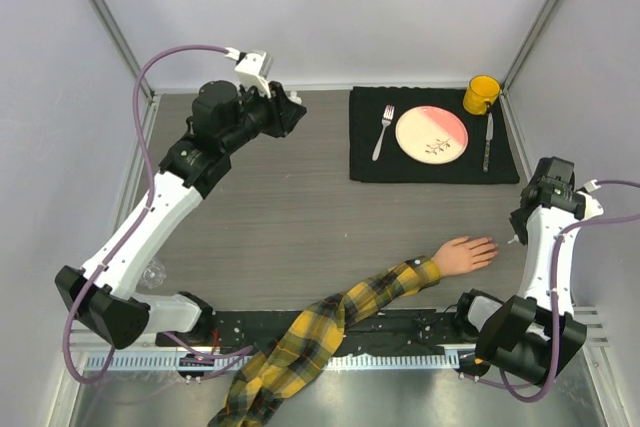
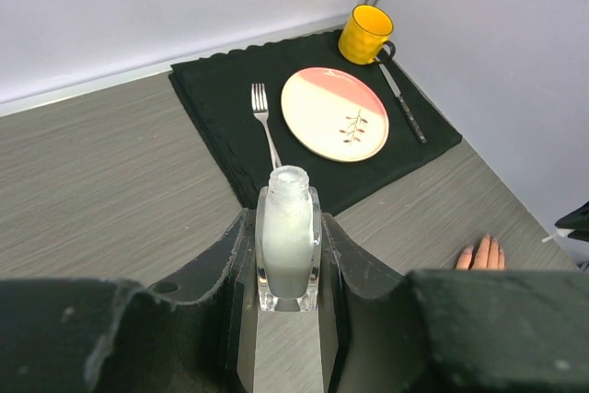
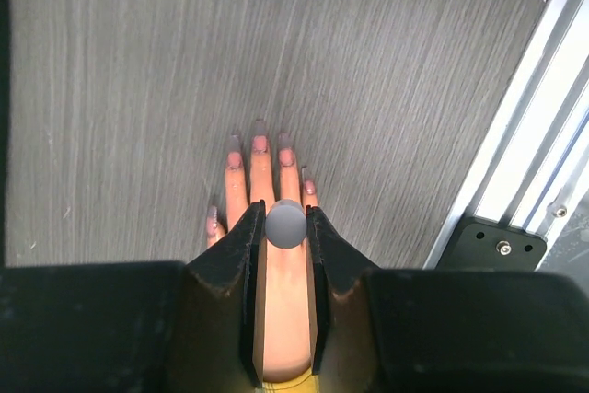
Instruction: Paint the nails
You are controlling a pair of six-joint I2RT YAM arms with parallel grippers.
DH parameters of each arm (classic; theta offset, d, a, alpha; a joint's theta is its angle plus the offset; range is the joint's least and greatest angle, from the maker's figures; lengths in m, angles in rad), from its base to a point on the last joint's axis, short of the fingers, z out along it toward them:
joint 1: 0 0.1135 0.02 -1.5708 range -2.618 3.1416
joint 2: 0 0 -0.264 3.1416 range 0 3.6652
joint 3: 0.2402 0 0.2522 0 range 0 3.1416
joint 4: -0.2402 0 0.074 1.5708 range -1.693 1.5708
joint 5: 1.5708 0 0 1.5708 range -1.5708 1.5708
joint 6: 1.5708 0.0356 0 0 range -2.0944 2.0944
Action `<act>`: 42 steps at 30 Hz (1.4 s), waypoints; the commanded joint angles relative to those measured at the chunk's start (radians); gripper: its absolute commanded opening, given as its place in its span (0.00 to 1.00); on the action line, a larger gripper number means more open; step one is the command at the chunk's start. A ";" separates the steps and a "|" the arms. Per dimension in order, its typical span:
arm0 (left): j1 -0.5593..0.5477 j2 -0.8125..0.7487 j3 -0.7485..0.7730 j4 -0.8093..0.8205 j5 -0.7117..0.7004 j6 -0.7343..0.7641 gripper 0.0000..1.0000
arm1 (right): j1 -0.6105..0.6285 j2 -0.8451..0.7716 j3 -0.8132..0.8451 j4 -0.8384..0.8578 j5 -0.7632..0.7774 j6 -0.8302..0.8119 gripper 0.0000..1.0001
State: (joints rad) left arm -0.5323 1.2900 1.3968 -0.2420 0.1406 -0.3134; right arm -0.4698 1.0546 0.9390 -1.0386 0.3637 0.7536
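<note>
- At the fingertips of the mannequin hand (image 3: 260, 181): the nails (image 3: 260, 144), pinkish, pointing away from the right wrist camera.
- Resting flat on the grey table (image 1: 300, 207), at the right side and towards the near edge, fingers aimed at the right wall; behind the wrist, a yellow-and-black plaid sleeve (image 1: 330, 322) trailing back past the near edge between the two arm bases.
- Up near the fingertips of that hand: the right gripper (image 3: 283, 224), jaws drawn close together, pinching a small round grey knob (image 3: 285, 225) between the tips.
- Well apart, over the back left of the table: the left gripper (image 2: 288, 223), clamped tight on a small clear bottle (image 2: 288, 246), upright, neck uncapped, milky inside.
- At the back right: a black placemat (image 1: 420, 172) carrying a pink plate (image 1: 431, 133), a fork (image 1: 383, 132) to its left, a knife (image 1: 488, 140) to its right, a yellow mug (image 1: 481, 94) at the far corner.
</note>
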 commanded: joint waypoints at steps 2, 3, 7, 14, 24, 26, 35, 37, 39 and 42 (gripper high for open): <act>0.064 0.031 0.068 0.072 0.111 -0.032 0.00 | -0.018 0.016 -0.037 0.064 0.003 -0.030 0.00; 0.069 0.037 0.073 0.070 0.119 -0.032 0.00 | -0.021 0.013 -0.066 0.075 0.000 -0.033 0.00; 0.081 0.068 0.108 0.035 0.140 -0.013 0.00 | -0.024 0.016 -0.104 0.153 -0.034 -0.051 0.00; 0.091 0.101 0.137 0.023 0.166 -0.004 0.00 | -0.027 0.094 -0.098 0.241 -0.035 -0.053 0.00; 0.118 0.157 0.179 0.010 0.195 -0.012 0.00 | -0.039 0.186 -0.103 0.311 -0.031 -0.051 0.00; 0.123 0.167 0.183 0.012 0.201 -0.015 0.00 | -0.038 0.203 -0.103 0.310 -0.032 -0.050 0.00; 0.140 0.192 0.189 0.029 0.232 -0.036 0.00 | -0.038 0.222 -0.146 0.357 -0.072 -0.039 0.00; 0.141 0.192 0.188 0.033 0.232 -0.035 0.00 | -0.038 0.231 -0.152 0.370 -0.072 -0.036 0.00; 0.141 0.190 0.188 0.032 0.232 -0.036 0.00 | -0.038 0.242 -0.152 0.370 -0.077 -0.034 0.00; 0.141 0.189 0.185 0.030 0.231 -0.035 0.00 | -0.038 0.246 -0.157 0.376 -0.077 -0.033 0.00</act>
State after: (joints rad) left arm -0.3969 1.4826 1.5375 -0.2584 0.3450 -0.3382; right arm -0.5053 1.2957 0.7856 -0.7029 0.2852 0.7101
